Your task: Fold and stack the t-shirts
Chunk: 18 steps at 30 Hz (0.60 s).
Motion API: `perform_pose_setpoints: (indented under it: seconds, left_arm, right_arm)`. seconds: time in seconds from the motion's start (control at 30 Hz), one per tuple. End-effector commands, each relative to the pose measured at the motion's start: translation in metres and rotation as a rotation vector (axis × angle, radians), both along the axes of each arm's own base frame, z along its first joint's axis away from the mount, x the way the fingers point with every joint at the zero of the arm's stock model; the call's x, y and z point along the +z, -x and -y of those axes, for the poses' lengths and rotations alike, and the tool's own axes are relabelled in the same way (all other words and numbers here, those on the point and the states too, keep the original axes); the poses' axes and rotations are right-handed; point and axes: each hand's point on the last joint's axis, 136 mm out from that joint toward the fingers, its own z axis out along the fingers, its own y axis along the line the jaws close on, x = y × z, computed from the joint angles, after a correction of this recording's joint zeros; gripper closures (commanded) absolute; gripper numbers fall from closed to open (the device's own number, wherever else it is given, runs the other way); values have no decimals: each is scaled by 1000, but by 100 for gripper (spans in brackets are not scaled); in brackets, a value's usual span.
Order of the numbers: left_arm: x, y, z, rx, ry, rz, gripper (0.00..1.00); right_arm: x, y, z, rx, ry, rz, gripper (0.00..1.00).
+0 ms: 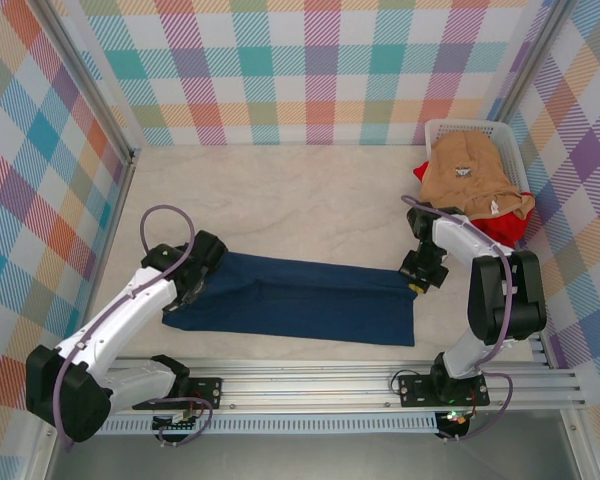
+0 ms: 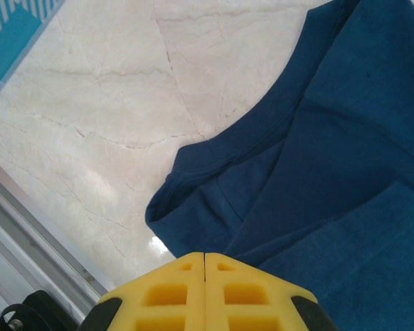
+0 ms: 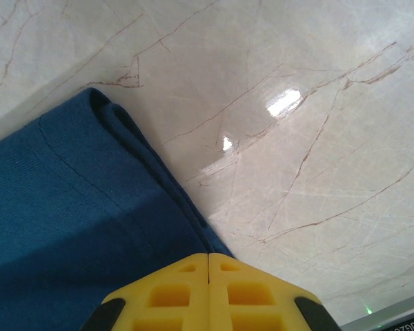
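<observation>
A navy blue t-shirt [image 1: 300, 298] lies on the marble table as a long folded strip between my two arms. My left gripper [image 1: 194, 286] is raised at its left end, by the collar and sleeve [image 2: 214, 186]. The jaws are closed tight, and the cloth [image 2: 331, 138] runs under the tips [image 2: 205, 254]. My right gripper [image 1: 420, 278] is at the strip's far right corner, jaws together, with the shirt's edge [image 3: 62, 207] leading straight into the tips [image 3: 208, 255]. A tan t-shirt [image 1: 470, 175] is heaped over a red one [image 1: 500, 228] at the back right.
A white plastic basket [image 1: 460, 128] stands in the back right corner under the tan and red shirts. Checked walls close the table on three sides. A metal rail [image 1: 330, 385] runs along the near edge. Bare marble [image 1: 280, 200] stretches behind the navy shirt.
</observation>
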Motion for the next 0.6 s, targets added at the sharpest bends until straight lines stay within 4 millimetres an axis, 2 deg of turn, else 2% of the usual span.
perform_pose_setpoints:
  seconds: [0.0,0.1,0.23,0.3,0.43,0.57]
  left_arm:
    - [13,6,-8,-3,-53,15,100]
    - [16,1,-6,-17,-49,30,100]
    - [32,-16,-2,-49,-68,65,100]
    - [40,-20,-2,-54,-78,76,100]
    - [39,-13,-5,-49,-79,75,100]
    - [17,-1,-4,-46,-51,20,100]
  right_arm:
    - [12,-9,2,-11,21,31,100]
    - [29,-26,3,6,31,78,100]
    - [51,-58,3,35,45,148,100]
    - [56,-64,4,42,50,153,100]
    - [50,-51,4,43,41,140,100]
    - [32,-26,3,38,22,90,100]
